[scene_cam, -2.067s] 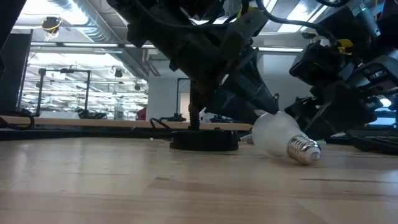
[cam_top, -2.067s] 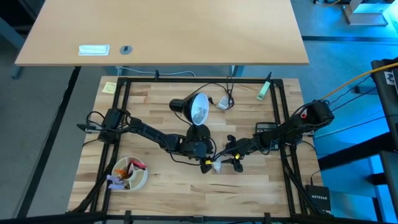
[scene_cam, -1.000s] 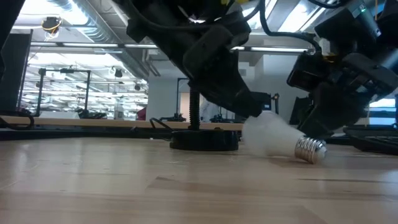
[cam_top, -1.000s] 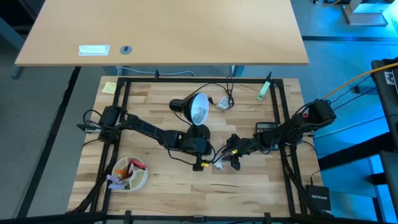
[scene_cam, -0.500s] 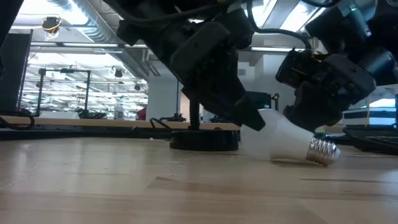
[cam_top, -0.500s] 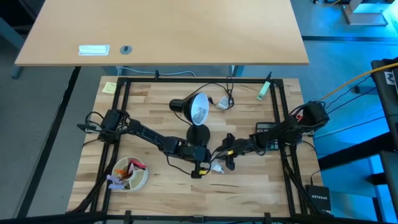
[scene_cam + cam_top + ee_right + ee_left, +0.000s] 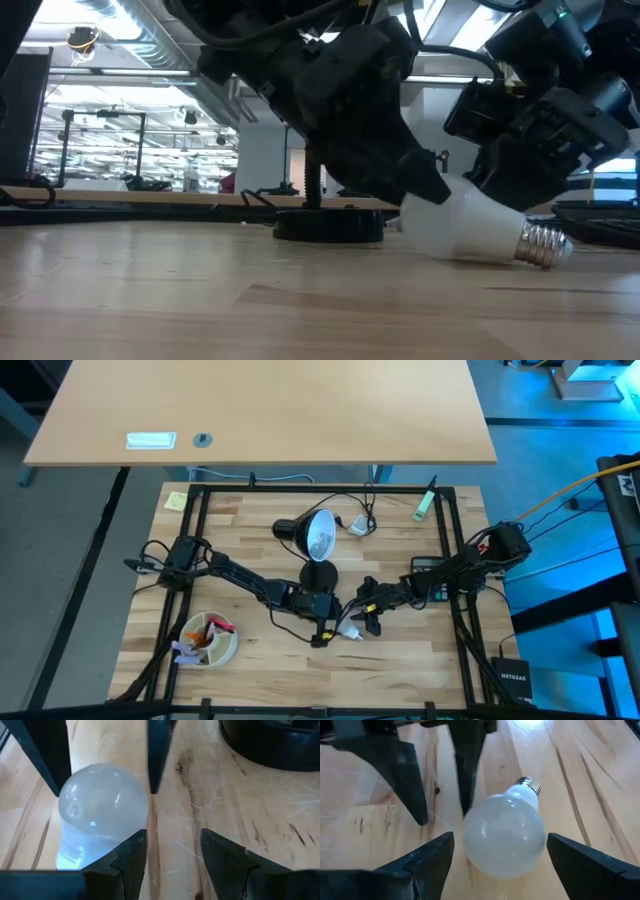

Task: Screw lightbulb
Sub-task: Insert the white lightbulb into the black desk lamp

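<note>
The small white rounded lightbulb with its short metallic screw base (image 7: 470, 232) lies on its side on the pale butcher-block wooden table (image 7: 250, 660), just in front of the round base of the black desk lamp with the silvery reflector shade (image 7: 318, 538). In the low view its threaded end points away from the lamp base and sits close to the wood; I cannot tell whether it touches.

My left gripper (image 7: 495, 855) is spread wide with the globe between the fingers, and clear gaps show on both sides, so I grip nothing. My right gripper (image 7: 172, 852) is set narrow but not closed, holds nothing, and sits just beside the bulb with the globe outside its fingers. Both grippers face each other across the bulb in the high view.

Risks noted:
- The bulb is round and free; a one-sided touch from either finger would likely roll it out of reach.
- Closing my left fingers off-centre on the smooth glass could squeeze it out forwards.
- My two grippers are close together; a careless advance could bring their fingers into contact.
- Excess closing force could crack the glass.
</note>
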### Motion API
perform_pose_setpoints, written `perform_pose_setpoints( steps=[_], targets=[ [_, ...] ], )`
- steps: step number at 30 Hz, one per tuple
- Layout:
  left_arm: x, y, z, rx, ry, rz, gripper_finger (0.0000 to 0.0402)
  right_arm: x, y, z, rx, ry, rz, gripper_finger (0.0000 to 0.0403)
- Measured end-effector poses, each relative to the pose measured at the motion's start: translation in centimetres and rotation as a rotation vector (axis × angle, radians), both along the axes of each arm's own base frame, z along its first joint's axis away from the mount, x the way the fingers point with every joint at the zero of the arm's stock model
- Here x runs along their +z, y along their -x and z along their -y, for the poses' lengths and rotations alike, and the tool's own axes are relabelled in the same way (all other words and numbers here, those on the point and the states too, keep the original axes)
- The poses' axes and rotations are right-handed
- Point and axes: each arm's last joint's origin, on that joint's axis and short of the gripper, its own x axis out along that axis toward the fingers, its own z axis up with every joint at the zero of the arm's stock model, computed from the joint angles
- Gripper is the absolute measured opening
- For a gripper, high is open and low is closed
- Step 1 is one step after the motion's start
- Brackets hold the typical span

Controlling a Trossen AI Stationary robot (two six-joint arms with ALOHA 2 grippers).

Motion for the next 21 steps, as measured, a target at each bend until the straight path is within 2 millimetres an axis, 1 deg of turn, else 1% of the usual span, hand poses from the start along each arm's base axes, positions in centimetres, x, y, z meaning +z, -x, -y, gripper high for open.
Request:
perform_pose_setpoints(
  steps=[5,8,9,12,17,21],
  targets=[
    [0.3,-0.3,-0.3,-0.008,-0.006,0.035,0.0329,0.0,0.0,0.0,0.005,0.005,-0.003,0.0188],
    [-0.4,-0.6,-0.2,-0.033,-0.025,0.049,0.0331,0.0,0.0,0.0,0.007,0.008,-0.003,0.0188],
    [-0.9,-0.6,-0.2,-0.053,-0.033,0.042,0.0331,-0.1,0.0,0.0,0.007,0.009,-0.006,0.0188],
    [-1.7,-1.0,0.0,-0.107,-0.02,0.069,0.0331,-0.1,0.1,0.0,0.012,0.016,-0.008,0.0188],
    [-1.8,-1.1,0.1,-0.117,-0.017,0.079,0.0331,-0.2,0.2,0.0,0.024,0.033,-0.02,0.0188],
    [-1.8,-1.1,0.1,-0.141,-0.047,0.085,0.0329,-0.2,0.2,0.0,0.035,0.046,-0.018,0.0188]
  ],
)
